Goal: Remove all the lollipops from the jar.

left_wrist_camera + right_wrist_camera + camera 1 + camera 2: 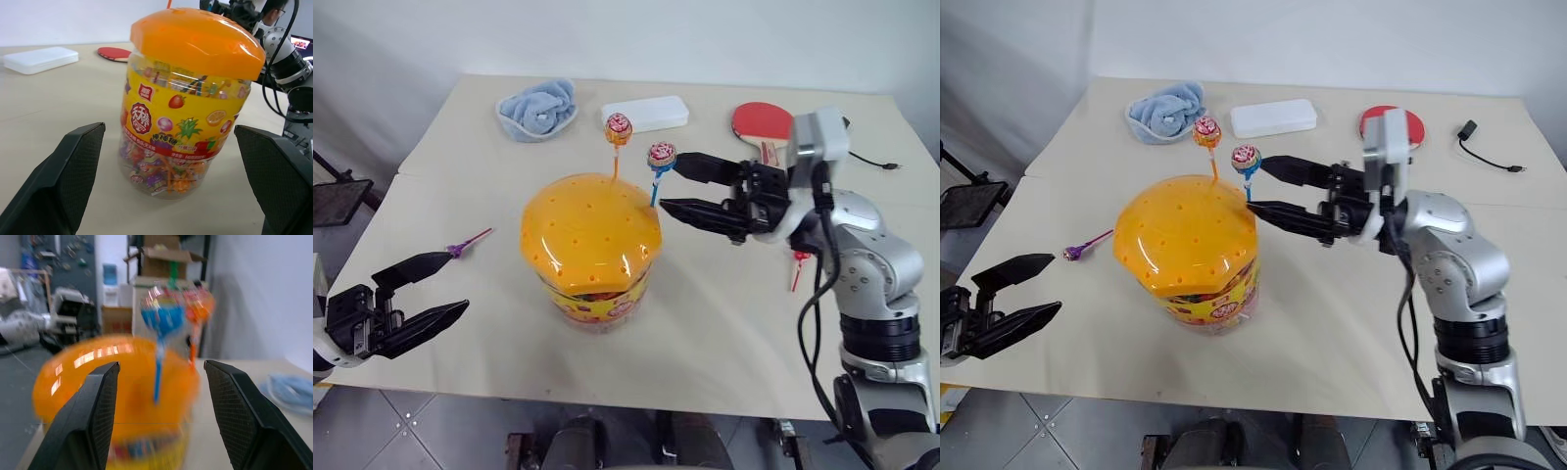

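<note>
Jar [592, 257] sat mid-table with two lollipops, orange-stick [618, 130] and blue-stick [661, 156], poking from its orange lid. Right gripper [671, 186] was open around the blue one, not touching. Left gripper [448, 284] hung wide open, empty. Pink-stick lollipop [460, 246] and red-stick one [799, 262] lay on the table.

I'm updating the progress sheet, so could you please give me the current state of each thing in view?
Jar: upright, orange lid on.
Orange-stick lollipop: standing in the lid.
Blue-stick lollipop: standing in the lid, in front of the open right pincer.
Pink-stick lollipop: lying on the table.
Red-stick lollipop: on the table, partly hidden by the right arm.
Left pincer: open, empty.
</note>
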### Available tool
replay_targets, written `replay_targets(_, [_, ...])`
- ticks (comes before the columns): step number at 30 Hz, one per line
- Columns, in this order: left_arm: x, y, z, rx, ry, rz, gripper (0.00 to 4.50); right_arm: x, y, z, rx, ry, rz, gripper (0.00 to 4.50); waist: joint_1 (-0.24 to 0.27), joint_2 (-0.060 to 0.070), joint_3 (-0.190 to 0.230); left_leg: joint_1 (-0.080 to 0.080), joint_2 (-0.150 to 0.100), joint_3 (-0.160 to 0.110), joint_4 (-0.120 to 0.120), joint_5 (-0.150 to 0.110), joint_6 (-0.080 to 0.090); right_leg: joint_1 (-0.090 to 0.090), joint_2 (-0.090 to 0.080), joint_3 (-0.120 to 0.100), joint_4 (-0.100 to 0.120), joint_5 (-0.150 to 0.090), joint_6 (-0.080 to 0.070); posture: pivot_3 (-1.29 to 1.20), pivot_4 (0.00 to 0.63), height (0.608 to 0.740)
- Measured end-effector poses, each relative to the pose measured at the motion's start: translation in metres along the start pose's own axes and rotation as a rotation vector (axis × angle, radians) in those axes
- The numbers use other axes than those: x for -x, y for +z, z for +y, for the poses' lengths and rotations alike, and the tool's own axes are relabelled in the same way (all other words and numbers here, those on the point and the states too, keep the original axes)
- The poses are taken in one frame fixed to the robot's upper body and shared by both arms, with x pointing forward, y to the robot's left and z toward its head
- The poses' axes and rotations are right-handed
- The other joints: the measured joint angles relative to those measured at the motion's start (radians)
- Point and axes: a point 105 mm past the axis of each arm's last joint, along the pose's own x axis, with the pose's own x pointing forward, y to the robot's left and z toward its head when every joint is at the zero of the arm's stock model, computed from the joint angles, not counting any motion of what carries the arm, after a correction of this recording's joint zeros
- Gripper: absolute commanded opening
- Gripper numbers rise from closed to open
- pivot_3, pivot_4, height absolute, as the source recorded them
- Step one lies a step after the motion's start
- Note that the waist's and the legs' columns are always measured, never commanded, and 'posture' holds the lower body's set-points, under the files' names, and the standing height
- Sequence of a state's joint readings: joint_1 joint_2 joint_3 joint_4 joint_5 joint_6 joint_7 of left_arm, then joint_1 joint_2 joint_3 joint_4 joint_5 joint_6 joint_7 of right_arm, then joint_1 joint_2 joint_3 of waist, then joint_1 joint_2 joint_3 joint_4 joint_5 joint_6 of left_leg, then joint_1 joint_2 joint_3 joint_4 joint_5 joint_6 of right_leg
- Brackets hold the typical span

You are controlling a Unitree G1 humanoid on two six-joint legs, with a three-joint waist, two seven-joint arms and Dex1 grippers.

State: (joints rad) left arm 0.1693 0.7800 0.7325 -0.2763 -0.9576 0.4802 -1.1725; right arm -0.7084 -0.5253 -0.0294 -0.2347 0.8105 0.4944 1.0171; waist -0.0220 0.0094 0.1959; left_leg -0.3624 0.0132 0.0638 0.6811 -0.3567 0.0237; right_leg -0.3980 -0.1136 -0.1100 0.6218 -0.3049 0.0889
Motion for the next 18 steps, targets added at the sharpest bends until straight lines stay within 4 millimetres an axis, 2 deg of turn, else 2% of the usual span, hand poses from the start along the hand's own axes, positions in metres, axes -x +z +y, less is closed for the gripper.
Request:
replay_targets(1, [-0.001, 0.000, -0.001, -0.001, 0.000, -0.002, 4.50, -0.003, -0.001, 0.001, -0.010, 0.009, 0.001, 2.88, -0.001, 0.000, 0.000, 0.000, 0.000, 0.000, 0.000, 0.000, 0.000, 0.000, 0.000, 0.000, 0.000, 0.000, 0.000, 0.00, 0.150, 0.740])
replay_targets(5, [-0.005, 0.003, -0.004, -0.010, -0.008, -0.023, 4.50, -0.012, -0.003, 0.003, -0.014, 0.038, 0.007, 1.98, -0.006, 0.000, 0.000, -0.001, 0.000, 0.000, 0.000, -0.001, 0.001, 0.000, 0.000, -0.001, 0.000, 0.000, 0.000, 0.00, 0.150, 0.740])
replay_targets(11, [-0.016, 0.011, -0.008, -0.041, -0.042, -0.046, 4.50, -0.016, -0.004, 0.002, -0.020, 0.042, 0.018, 0.03, -0.007, 0.000, 0.000, -0.002, 0.000, 0.000, 0.001, 0.000, 0.001, 0.000, 0.000, -0.002, 0.000, 0.000, 0.001, 0.00, 0.150, 0.740])
replay_targets(15, [-0.028, 0.019, -0.011, -0.053, -0.085, -0.085, 4.50, -0.007, 0.004, -0.002, -0.027, 0.052, -0.021, 0.03, -0.004, 0.000, 0.000, -0.003, 0.000, 0.000, 0.002, 0.000, 0.001, 0.000, 0.000, -0.002, 0.000, 0.001, 0.001, 0.00, 0.150, 0.740])
replay_targets(17, [-0.035, 0.025, -0.013, -0.066, -0.109, -0.105, 4.50, -0.004, 0.022, -0.008, -0.012, 0.044, -0.079, 0.03, -0.006, 0.000, 0.000, -0.003, -0.001, 0.000, 0.002, 0.001, 0.001, 0.000, 0.000, -0.002, 0.000, 0.001, 0.002, 0.00, 0.150, 0.740])
replay_targets(18, [-0.040, 0.027, -0.015, -0.072, -0.130, -0.114, 4.50, 0.002, 0.038, -0.016, 0.002, 0.017, -0.103, 0.03, -0.005, 0.000, 0.000, -0.003, -0.001, 0.000, 0.003, 0.001, 0.001, -0.001, 0.000, -0.002, 0.000, 0.001, 0.002, 0.00, 0.150, 0.740])
